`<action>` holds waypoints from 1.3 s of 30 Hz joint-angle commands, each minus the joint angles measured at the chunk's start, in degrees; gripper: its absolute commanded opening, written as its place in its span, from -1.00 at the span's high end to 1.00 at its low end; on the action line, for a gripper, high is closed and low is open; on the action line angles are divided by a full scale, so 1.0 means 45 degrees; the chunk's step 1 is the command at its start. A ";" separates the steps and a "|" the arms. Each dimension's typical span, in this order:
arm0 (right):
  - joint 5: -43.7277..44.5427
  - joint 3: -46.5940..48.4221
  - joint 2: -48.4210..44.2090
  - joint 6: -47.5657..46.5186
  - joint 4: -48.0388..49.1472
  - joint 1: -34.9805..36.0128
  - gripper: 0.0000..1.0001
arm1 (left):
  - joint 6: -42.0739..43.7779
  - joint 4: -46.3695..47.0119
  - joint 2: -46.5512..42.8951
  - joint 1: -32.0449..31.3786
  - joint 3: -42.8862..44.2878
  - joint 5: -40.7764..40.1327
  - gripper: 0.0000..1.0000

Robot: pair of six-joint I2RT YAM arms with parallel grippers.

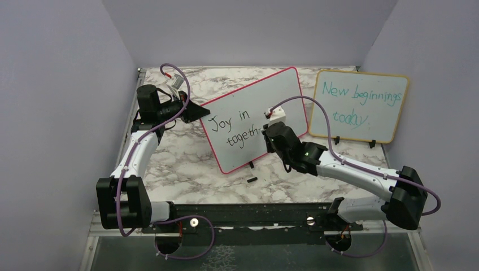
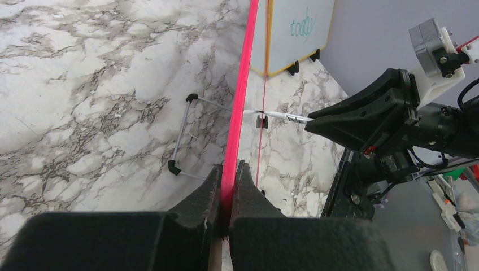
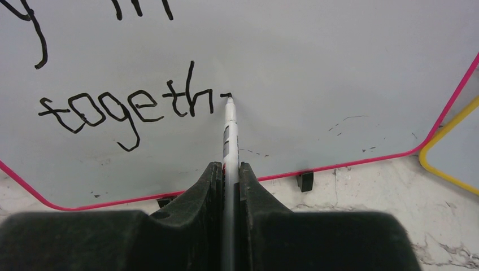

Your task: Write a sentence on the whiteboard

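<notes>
Pinching the marker [image 3: 230, 127], my right gripper [image 3: 229, 169] held its tip on the whiteboard [image 3: 339, 56] just ahead; the sentence [image 3: 127, 110] stood at "Joy in togeth", "erness" unwritten; my left gripper [image 2: 229, 172] clamped the board's frame.

From above, the right arm [image 1: 339, 165] covered the sentence [image 1: 240, 138] past "togeth". In the right wrist view the upper edge cut its top line, and the right tool [image 3: 229, 167] hid the lower barrel of the marker [image 3: 229, 124]. The left wrist view showed the whiteboard [image 2: 244, 84] edge-on, its writing unseen.
</notes>
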 commanded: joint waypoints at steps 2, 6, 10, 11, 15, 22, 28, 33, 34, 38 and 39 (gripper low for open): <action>0.0717 -0.0129 -0.0150 0.0125 -0.0039 -0.0212 0.99 | 0.1434 -0.1107 0.0413 -0.0123 -0.0223 -0.1591 1.00; 0.0771 -0.0137 -0.0204 0.0159 -0.0013 -0.0233 0.99 | 0.1434 -0.1107 0.0395 -0.0132 -0.0223 -0.1600 1.00; 0.0745 -0.0134 -0.0248 0.0132 0.0132 -0.0232 0.99 | 0.1434 -0.1107 0.0424 -0.0123 -0.0223 -0.1601 1.00; 0.0742 -0.0143 -0.0239 0.0125 0.0145 -0.0232 0.99 | 0.1434 -0.1107 0.0414 -0.0123 -0.0223 -0.1591 1.00; 0.0726 -0.0075 -0.0210 0.0106 0.0201 -0.0234 0.99 | 0.1434 -0.1107 0.0423 -0.0123 -0.0218 -0.1600 1.00; 0.0694 -0.0065 -0.0230 -0.0005 0.0451 -0.0233 0.99 | 0.1414 -0.1107 0.0413 -0.0123 -0.0208 -0.1581 1.00; 0.0685 -0.0021 -0.0239 -0.0080 0.0636 -0.0232 0.99 | 0.1415 -0.1107 0.0416 -0.0123 -0.0214 -0.1601 1.00; 0.0742 -0.0014 -0.0283 -0.0127 0.0755 -0.0232 0.99 | 0.1414 -0.1107 0.0449 -0.0123 -0.0194 -0.1581 1.00; 0.0759 -0.0013 -0.0288 -0.0129 0.0794 -0.0234 0.99 | 0.1409 -0.1107 0.0434 -0.0123 -0.0203 -0.1569 1.00; 0.0569 -0.0025 -0.0280 -0.0233 0.0966 -0.0237 0.99 | 0.1414 -0.1107 0.0433 -0.0123 -0.0204 -0.1579 1.00; 0.0508 0.0003 -0.0270 -0.0262 0.0994 -0.0232 0.99 | 0.1414 -0.1107 0.0446 -0.0123 -0.0204 -0.1581 1.00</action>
